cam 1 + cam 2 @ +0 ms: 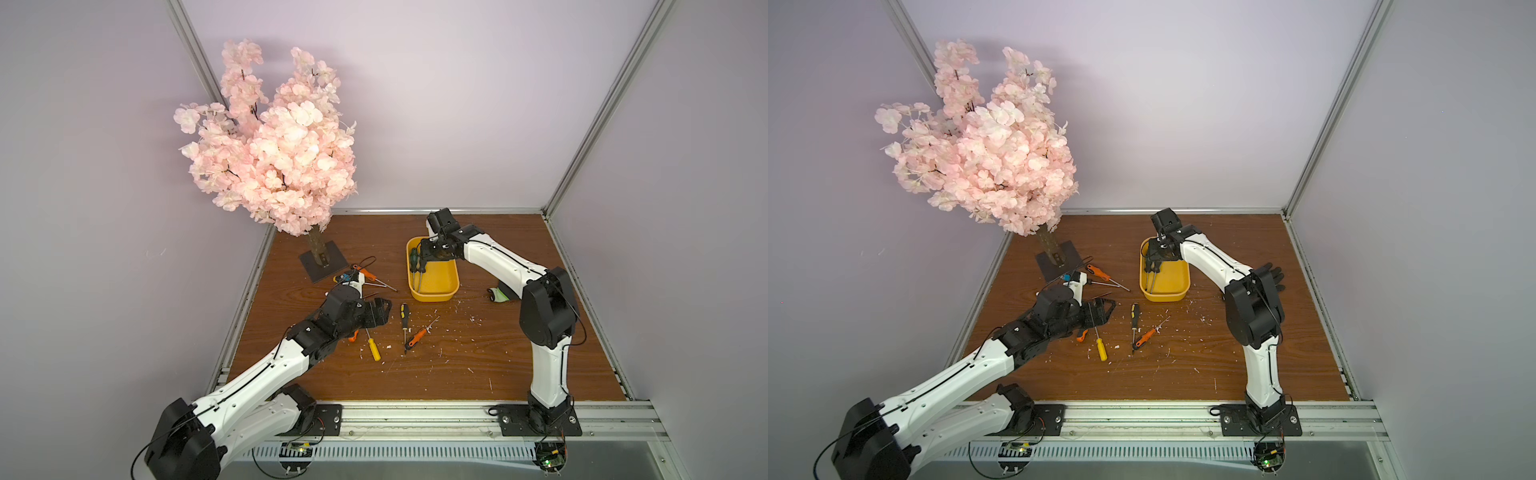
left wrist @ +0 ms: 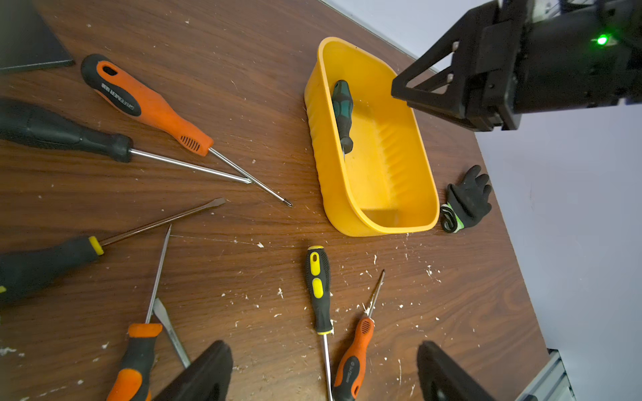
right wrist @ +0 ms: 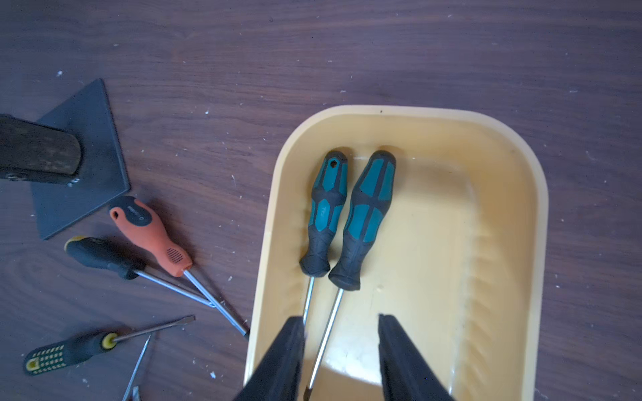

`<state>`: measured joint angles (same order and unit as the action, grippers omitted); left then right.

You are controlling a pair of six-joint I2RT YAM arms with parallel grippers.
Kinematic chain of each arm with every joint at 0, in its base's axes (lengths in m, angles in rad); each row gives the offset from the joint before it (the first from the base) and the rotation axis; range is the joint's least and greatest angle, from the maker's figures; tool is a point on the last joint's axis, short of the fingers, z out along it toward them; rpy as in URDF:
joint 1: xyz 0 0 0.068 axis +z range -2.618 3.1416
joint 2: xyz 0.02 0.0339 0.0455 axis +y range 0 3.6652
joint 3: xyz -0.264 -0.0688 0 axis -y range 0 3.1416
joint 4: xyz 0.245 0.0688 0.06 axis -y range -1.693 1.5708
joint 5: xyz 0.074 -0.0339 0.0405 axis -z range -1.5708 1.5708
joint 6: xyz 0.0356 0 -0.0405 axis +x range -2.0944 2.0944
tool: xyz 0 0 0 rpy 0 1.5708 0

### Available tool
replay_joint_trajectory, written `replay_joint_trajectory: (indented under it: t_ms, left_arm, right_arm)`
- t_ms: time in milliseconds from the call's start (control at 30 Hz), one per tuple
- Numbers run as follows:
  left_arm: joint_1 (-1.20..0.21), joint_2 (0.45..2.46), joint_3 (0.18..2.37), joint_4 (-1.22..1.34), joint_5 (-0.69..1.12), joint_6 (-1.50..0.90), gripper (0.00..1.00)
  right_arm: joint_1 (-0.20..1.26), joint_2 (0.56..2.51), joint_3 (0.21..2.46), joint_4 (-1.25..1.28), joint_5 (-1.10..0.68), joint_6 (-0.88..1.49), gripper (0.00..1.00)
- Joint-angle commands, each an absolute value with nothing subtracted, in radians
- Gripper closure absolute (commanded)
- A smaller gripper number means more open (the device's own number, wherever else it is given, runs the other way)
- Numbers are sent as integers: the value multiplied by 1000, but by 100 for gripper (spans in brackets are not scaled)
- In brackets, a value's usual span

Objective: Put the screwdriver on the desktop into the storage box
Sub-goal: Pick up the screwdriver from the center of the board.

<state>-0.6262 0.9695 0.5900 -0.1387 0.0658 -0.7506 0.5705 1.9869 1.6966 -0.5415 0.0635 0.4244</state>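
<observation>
The yellow storage box (image 1: 434, 297) (image 3: 274, 208) stands on the desktop (image 1: 478, 353) and holds two teal-and-black screwdrivers (image 3: 328, 208) (image 3: 370, 215). My right gripper (image 1: 424, 259) (image 3: 342, 333) hovers over the box with its jaws apart; one shaft lies loose below the gap. Several screwdrivers lie on the desktop. My left gripper (image 1: 380, 311) (image 2: 324, 378) is open wide well above the desktop, to the left of a black-and-yellow screwdriver (image 1: 404, 311) (image 2: 318, 288) and a small orange one (image 1: 417, 336) (image 2: 352, 361), touching neither. A yellow-handled screwdriver (image 1: 374, 348) lies beside the left wrist.
A pink blossom tree (image 1: 270, 145) on a dark square base (image 1: 322, 266) stands at the back left, with an orange-handled screwdriver (image 2: 149, 104) and a black one (image 2: 62, 133) near it. A black glove (image 1: 498, 296) lies right of the box. White flecks litter the wood.
</observation>
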Motion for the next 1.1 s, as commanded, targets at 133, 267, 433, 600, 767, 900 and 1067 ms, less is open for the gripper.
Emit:
replay_joint_trajectory:
  t_ms: [133, 267, 433, 600, 767, 900, 1067]
  left_arm:
    - [-616, 1025, 640, -135, 82, -727, 15]
    - [-629, 1075, 651, -116, 91, -733, 17]
    - [-682, 1152, 677, -94, 68, -733, 18]
    - [-717, 1248, 719, -90, 70, -743, 23]
    - [-729, 1338, 769, -133, 72, -742, 27]
    - [-737, 1385, 789, -141, 62, -751, 29]
    - [-753, 1459, 827, -176, 33, -758, 31]
  right_arm:
    - [578, 1792, 1508, -465, 38, 447, 59]
    - [578, 1679, 1380, -430, 36, 469, 60]
    - [578, 1544, 1242, -412, 53, 489, 60]
    - [574, 1417, 1119, -393, 75, 504, 60]
    - [572, 1298, 987, -343, 95, 546, 61]
    - [568, 1232, 921, -327, 109, 563, 61]
    - [561, 1161, 851, -306, 141, 584, 61]
